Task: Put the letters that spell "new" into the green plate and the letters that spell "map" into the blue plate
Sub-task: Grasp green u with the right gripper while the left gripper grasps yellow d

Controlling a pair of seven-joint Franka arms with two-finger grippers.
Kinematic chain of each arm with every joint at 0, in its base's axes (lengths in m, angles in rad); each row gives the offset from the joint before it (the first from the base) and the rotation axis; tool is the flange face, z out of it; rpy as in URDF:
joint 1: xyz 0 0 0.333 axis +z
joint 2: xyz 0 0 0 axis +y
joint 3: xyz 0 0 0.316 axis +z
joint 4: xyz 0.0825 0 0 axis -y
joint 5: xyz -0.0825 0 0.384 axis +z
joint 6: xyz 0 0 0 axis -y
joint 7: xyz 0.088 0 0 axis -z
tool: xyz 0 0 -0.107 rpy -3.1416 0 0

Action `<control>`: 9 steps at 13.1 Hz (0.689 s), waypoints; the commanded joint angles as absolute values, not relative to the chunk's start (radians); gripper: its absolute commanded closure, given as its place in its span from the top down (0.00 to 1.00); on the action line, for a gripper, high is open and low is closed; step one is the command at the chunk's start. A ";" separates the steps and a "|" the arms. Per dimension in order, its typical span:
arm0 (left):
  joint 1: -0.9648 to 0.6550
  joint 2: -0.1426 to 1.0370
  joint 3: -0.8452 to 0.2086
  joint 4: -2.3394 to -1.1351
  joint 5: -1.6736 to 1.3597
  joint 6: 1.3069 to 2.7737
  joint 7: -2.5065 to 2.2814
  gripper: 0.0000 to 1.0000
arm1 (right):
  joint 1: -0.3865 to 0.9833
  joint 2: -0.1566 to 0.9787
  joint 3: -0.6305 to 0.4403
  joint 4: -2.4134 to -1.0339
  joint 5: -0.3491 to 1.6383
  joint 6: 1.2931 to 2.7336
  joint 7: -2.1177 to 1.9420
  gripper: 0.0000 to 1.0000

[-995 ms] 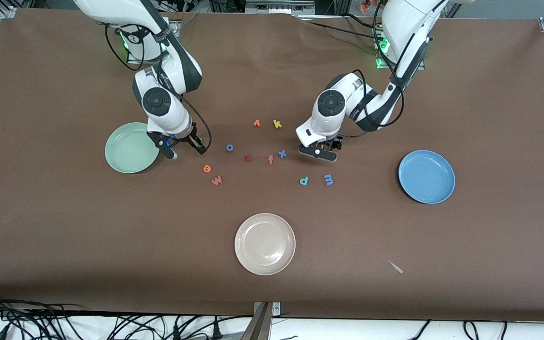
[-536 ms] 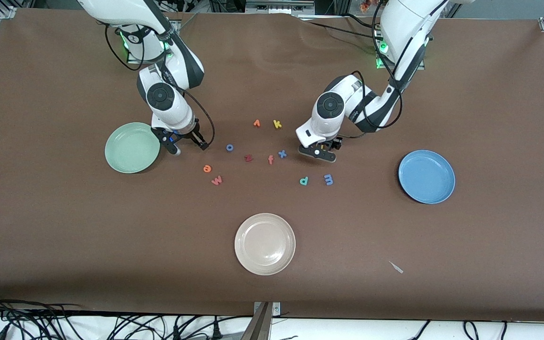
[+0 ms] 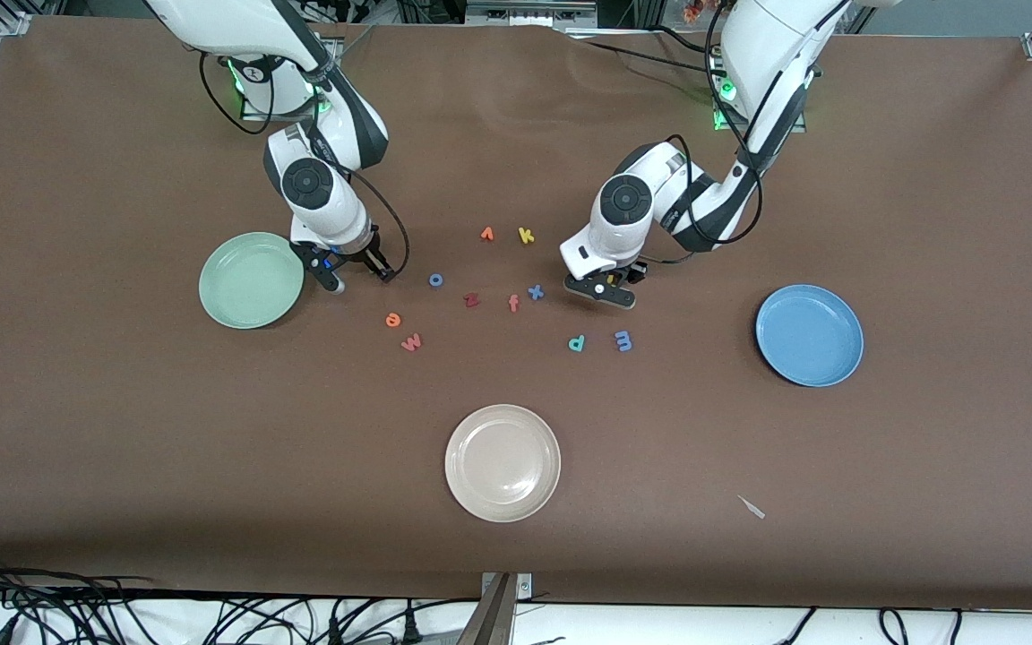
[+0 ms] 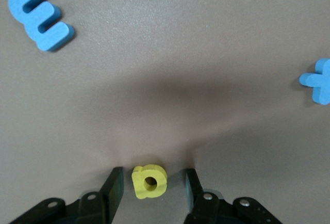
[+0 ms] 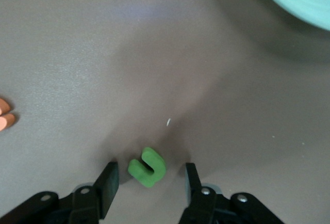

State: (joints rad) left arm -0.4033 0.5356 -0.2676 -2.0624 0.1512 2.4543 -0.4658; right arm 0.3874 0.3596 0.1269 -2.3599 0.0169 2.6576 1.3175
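Since a second ago, both of my claws have narrowed around their letters, and my right claw (image 3: 355, 276) has drawn slightly away from the green plate (image 3: 250, 279). In the right wrist view its two fingers (image 5: 109, 180) stand on either side of the olive-green "n" (image 5: 147, 166), a small gap on each side, not yet touching; the letter lies flat on the bench (image 3: 122, 448), just beside the green plate toward the middle.

My left claw (image 3: 603, 292) is low over the bench beside the blue "x" (image 3: 535, 291). Its wrist view shows the yellow "a" (image 4: 149, 181) between the fingers (image 4: 192, 182), which stand close on both sides but are not pressed against it.

Nearer the front camera lie the teal "p" (image 3: 576, 342) and the blue "m" (image 3: 623, 340), side by side, well apart from the blue plate (image 3: 809, 334) at the left arm's end. The orange "e" (image 3: 392, 319) and pinkish-red "w" (image 3: 411, 341) lie close together, near my right claw.

Both plates hold nothing. The cream plate (image 3: 503, 462) sits nearest the front camera.
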 commanded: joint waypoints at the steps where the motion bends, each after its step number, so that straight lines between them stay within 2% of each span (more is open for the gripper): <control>1: -0.400 0.554 -0.264 -2.052 0.183 2.453 -0.457 0.53 | 0.394 0.362 0.126 -2.368 0.002 2.680 1.339 0.14; 3: -0.399 0.554 -0.264 -2.052 0.183 2.453 -0.457 0.47 | 0.394 0.362 0.126 -2.365 0.002 2.678 1.338 0.05; 7: -0.397 0.561 -0.264 -2.048 0.181 2.453 -0.459 0.37 | 0.394 0.345 0.121 -2.359 0.002 2.669 1.335 0.05; 9: -0.397 0.568 -0.264 -2.043 0.181 2.456 -0.459 0.35 | 0.394 0.309 0.109 -2.350 0.003 2.646 1.313 0.05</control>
